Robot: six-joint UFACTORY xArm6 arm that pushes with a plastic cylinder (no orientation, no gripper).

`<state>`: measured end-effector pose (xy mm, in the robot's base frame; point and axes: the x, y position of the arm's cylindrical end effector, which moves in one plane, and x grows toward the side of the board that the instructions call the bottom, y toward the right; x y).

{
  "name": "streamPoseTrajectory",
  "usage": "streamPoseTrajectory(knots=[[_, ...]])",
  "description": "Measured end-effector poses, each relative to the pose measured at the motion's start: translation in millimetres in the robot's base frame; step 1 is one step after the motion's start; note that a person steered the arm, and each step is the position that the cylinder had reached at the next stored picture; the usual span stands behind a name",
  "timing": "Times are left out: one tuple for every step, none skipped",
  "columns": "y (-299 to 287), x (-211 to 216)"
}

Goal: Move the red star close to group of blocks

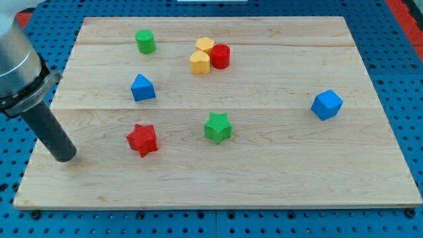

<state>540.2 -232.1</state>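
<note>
The red star [142,139] is found on the bench [277,172] in the lower left part of the view. The tip [64,156] is set down on the bench at the view's left edge, to the left of the red star and slightly lower in the view; the two are near but apart, with bare wood seen between them. No hand is fitted to the arm, only a dark rod, so nothing is held and no opening can be told.

A blue block [143,88] of roughly triangular shape is placed above the red star. A green star [218,127] is seen to the star's right, at about the same level. Toward the view's top, a group is formed by two yellow blocks [201,62], one behind the other, and a red cylinder [220,56] touching them on the right. A green cylinder [145,41] is placed to the left of that group, apart from it. A blue cube [327,104] is set well apart at the view's right. The red star is well apart from the group.
</note>
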Motion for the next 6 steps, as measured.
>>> streamPoseTrajectory(knots=[[-2, 0], [-2, 0], [10, 3], [61, 3], [73, 3], [73, 3]])
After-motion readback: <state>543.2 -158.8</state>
